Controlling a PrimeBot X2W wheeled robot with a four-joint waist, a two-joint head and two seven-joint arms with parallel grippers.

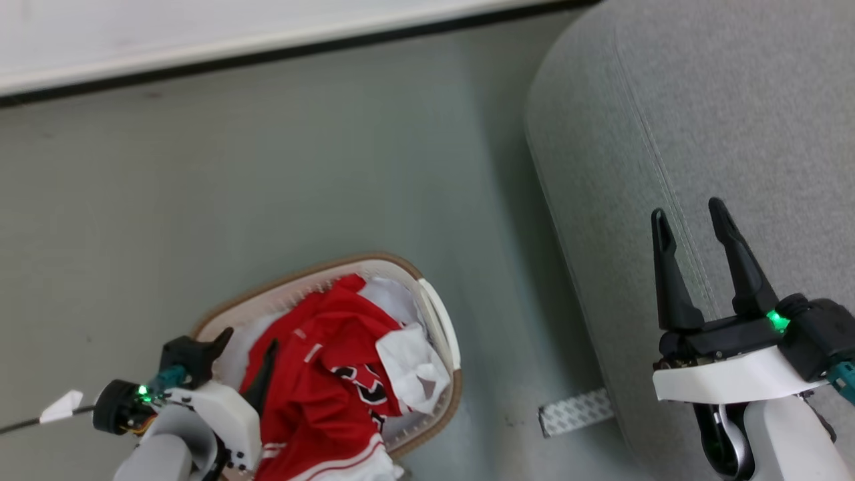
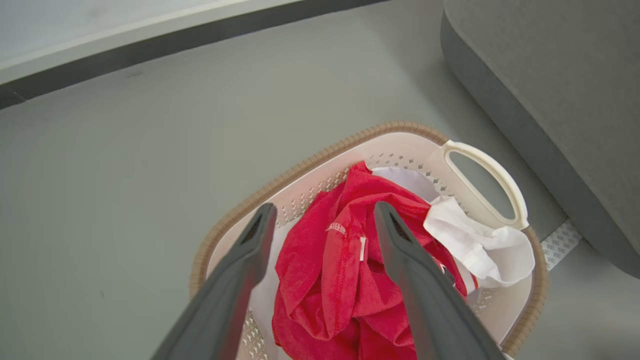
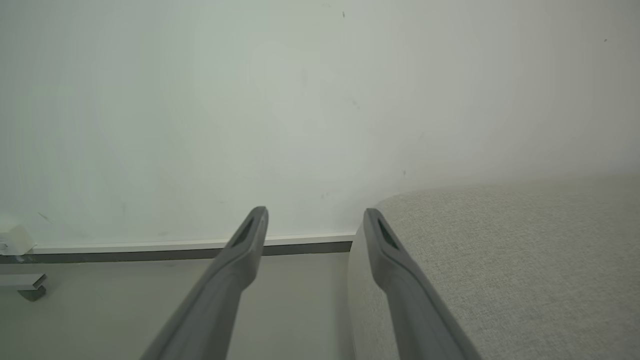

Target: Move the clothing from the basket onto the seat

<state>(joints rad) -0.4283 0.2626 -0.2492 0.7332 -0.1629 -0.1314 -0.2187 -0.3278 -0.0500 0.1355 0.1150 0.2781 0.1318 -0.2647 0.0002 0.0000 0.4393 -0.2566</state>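
Note:
The red clothing (image 1: 324,374) lies bunched in the cream basket (image 1: 437,314) on the floor at the lower left of the head view. My left gripper (image 1: 248,342) hangs open just over it. In the left wrist view its two fingers straddle the red clothing (image 2: 330,270), whose small white label faces up, inside the basket (image 2: 320,160); whether they touch the fabric I cannot tell. The grey seat (image 1: 701,120) fills the right side. My right gripper (image 1: 688,214) is open above the seat's front edge, holding nothing. The right wrist view shows the right gripper (image 3: 315,215) and the seat (image 3: 525,260).
White cloth (image 1: 411,367) lies in the basket beside the red garment, near the handle (image 2: 492,172). A patterned strip (image 1: 576,412) sticks out on the floor by the seat's base. A wall with a baseboard (image 1: 267,47) runs along the far side of the grey floor.

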